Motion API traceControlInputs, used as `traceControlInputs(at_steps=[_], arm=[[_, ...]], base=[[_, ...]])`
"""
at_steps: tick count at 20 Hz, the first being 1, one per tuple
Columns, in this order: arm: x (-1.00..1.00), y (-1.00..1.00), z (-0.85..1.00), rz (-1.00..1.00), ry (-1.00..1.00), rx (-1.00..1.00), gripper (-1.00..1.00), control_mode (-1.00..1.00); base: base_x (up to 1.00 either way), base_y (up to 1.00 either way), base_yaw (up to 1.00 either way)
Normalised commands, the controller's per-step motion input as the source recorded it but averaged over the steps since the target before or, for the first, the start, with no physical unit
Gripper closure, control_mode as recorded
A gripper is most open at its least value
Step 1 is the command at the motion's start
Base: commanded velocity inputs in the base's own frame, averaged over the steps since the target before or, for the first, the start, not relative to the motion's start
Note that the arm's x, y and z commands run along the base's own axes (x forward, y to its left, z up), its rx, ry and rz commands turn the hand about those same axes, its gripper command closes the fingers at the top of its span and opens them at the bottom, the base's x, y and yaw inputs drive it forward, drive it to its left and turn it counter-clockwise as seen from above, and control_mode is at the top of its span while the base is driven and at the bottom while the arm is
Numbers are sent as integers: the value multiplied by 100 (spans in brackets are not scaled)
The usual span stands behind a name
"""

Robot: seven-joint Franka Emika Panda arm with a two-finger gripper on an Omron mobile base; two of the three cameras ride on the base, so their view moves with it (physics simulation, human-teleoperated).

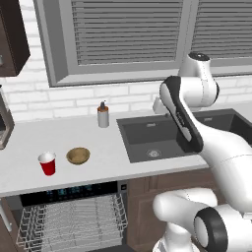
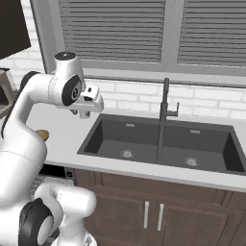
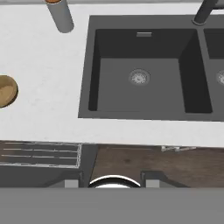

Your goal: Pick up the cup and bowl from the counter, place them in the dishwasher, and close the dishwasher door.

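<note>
Reach step: the fingers hang empty, gap unclear; next, swing left to the cup on the worktop.

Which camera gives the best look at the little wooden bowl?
The left base view: the bowl sits whole on the counter, beside the red cup. The hand view cuts it off at its left edge. In the right base view just a sliver peeks out behind the arm.

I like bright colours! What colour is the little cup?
The cup is red outside, white inside; the left base view shows it best.
</note>
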Motion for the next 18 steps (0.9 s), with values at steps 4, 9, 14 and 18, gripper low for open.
traceControlInputs(at_steps=[4, 9, 14, 18], arm=[[-27, 6, -5, 0, 0, 0, -100, -100], [-37, 63, -36, 7, 12, 0, -100, -100], [13, 93, -35, 4, 13, -6, -100, -100], [54, 99, -29, 0, 6, -8, -100, -100]], base=[[0, 0, 0], [0, 0, 0], [0, 0, 0], [0, 0, 0]])
